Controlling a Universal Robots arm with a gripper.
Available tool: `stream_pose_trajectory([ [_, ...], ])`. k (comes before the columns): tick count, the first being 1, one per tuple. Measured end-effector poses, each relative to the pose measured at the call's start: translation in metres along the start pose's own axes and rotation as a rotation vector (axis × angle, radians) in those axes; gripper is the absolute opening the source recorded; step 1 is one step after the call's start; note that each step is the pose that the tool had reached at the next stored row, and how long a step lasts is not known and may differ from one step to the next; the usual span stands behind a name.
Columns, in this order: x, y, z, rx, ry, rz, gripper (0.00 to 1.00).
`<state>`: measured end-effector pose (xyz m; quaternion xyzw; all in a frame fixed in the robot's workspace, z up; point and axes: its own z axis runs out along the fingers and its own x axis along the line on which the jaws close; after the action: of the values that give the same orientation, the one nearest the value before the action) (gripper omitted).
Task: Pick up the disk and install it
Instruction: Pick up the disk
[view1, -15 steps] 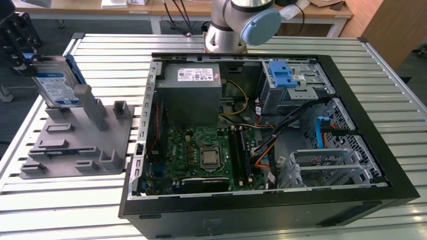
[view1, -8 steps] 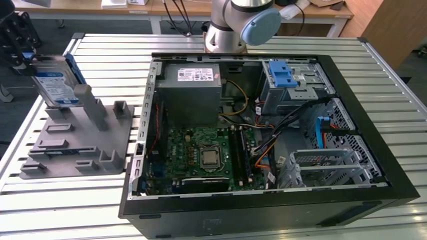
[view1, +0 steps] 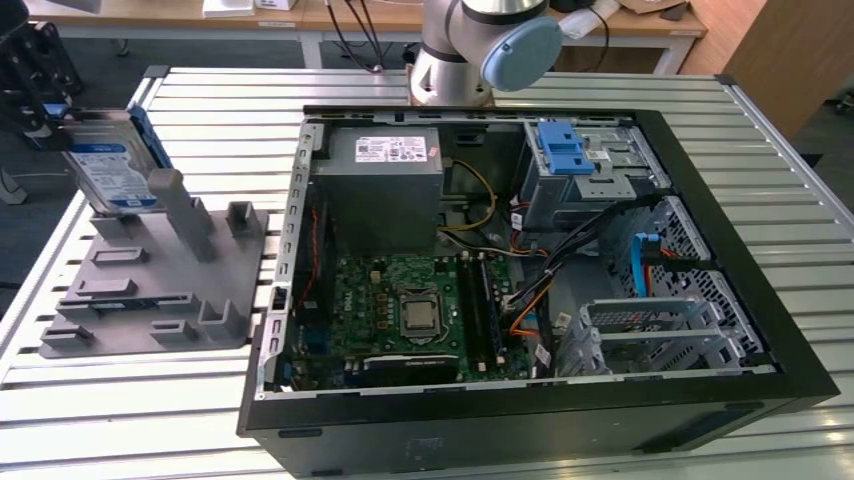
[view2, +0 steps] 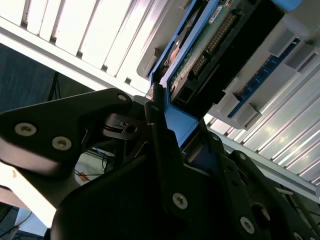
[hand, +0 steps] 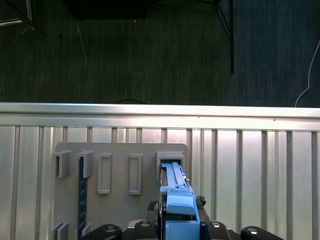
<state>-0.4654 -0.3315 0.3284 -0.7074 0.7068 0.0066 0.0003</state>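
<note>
1. The disk (view1: 114, 172) is seen standing on edge at the far end of the grey holder (view1: 80, 272), at the exterior view's left. Its white-and-blue label is turned toward the camera.
2. A blue carrier frame (view2: 177, 120) is clipped around the disk. In the second wrist view the green circuit board (view2: 197, 60) on the disk's underside is exposed beside it.
3. The gripper (view2: 182, 132) is closed on the end of the blue carrier. Black fingers (view2: 157, 129) are pressed against the two sides of the frame, and the narrow gap between them is filled by the blue plastic.
4. In the first wrist view the disk is shown edge-on, running from the gripper to a rectangular slot of the holder. Whether its lower edge is seated in that slot or raised out of it cannot be told.
5. The holder is laid on a slatted metal table (view1: 761, 120), just beside the open computer case (view1: 534, 430).
6. Inside the case, a blue drive-bay latch (view1: 563, 150) is seen at the far corner, well apart from the disk.
7. The arm's base (view1: 461, 60) is mounted on the table beyond the case.
</note>
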Motion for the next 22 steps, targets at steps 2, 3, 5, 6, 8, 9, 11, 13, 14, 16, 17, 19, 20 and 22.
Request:
stream_pose_trajectory([
  [2, 0.0, 0.0, -0.0004, 0.0, 0.0, 0.0, 0.36],
  [3, 0.0, 0.0, -0.0005, 0.0001, 0.0, 0.0, 0.36],
  [5, 0.0, 0.0, -0.0006, 0.0, 0.0, 0.0, 0.36],
  [6, 0.0, 0.0, -0.0007, 0.0, 0.0, 0.0, 0.36],
  [8, 0.0, 0.0, -0.0011, -0.0001, 0.0, 0.0, 0.36],
  [9, 0.0, 0.0, -0.0014, -0.0001, 0.0, 0.0, 0.36],
  [11, 0.0, 0.0, -0.0019, 0.0, 0.0, 0.0, 0.36],
  [13, 0.0, 0.0, -0.0026, 0.0, 0.0, 0.0, 0.36],
  [14, 0.0, 0.0, -0.0029, -0.0001, 0.0, 0.0, 0.36],
  [16, 0.0, 0.0, -0.0037, -0.0001, 0.0, 0.0, 0.36],
  [17, 0.0, 0.0, -0.0041, -0.0001, 0.0, 0.0, 0.36],
  [19, -0.0001, 0.0, -0.0049, 0.0, 0.0, 0.0, 0.36],
  [20, 0.0, 0.0, -0.0053, 0.0, 0.0, 0.0, 0.36],
  [22, -0.0001, 0.0, -0.0061, -0.0001, 0.0, 0.0, 0.36],
])
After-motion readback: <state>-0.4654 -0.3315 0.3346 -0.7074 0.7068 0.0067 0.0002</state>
